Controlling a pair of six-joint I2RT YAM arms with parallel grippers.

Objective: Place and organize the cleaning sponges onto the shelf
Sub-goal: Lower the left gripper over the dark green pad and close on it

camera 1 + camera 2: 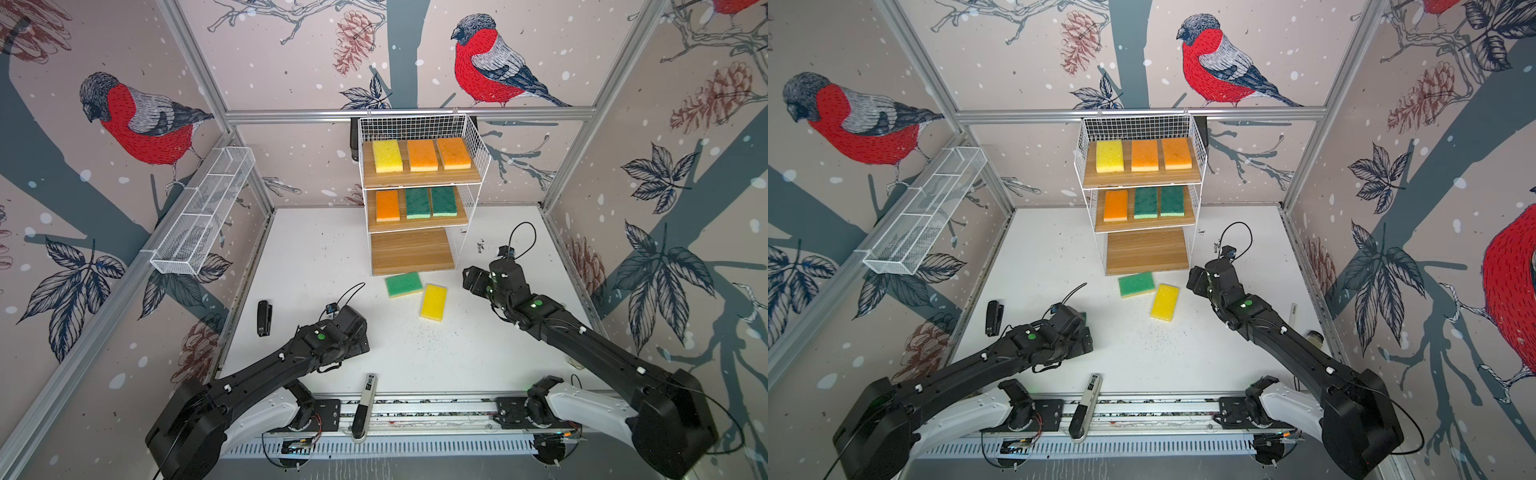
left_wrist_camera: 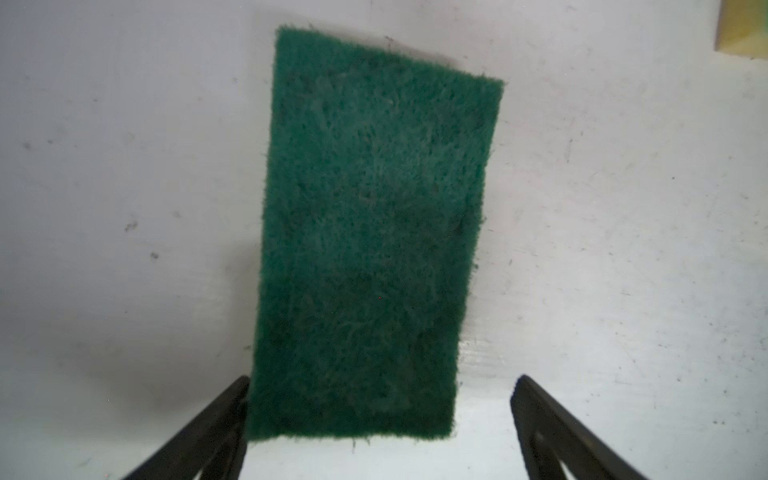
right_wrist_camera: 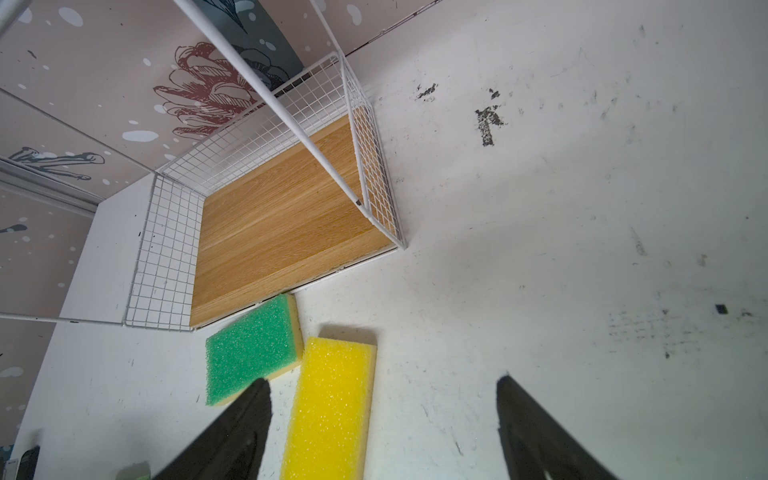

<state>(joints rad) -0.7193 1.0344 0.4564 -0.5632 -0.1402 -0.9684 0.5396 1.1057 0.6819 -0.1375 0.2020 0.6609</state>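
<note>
Jaws on the left gape empty astride the near end of the dark green sponge (image 2: 370,232), flat on the bench (image 2: 124,174), long axis running straight ahead; right jaws also gape, empty.

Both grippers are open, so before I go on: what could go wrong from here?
The dark green sponge sits off-centre in the open left gripper, close to one finger; closing may twist it.
The open right gripper hangs high to the right of the yellow sponge, which has the light green sponge beside it; a grasp could nudge it.
The bottom board lies under the middle tier; the wire frame may snag a gripper.
</note>
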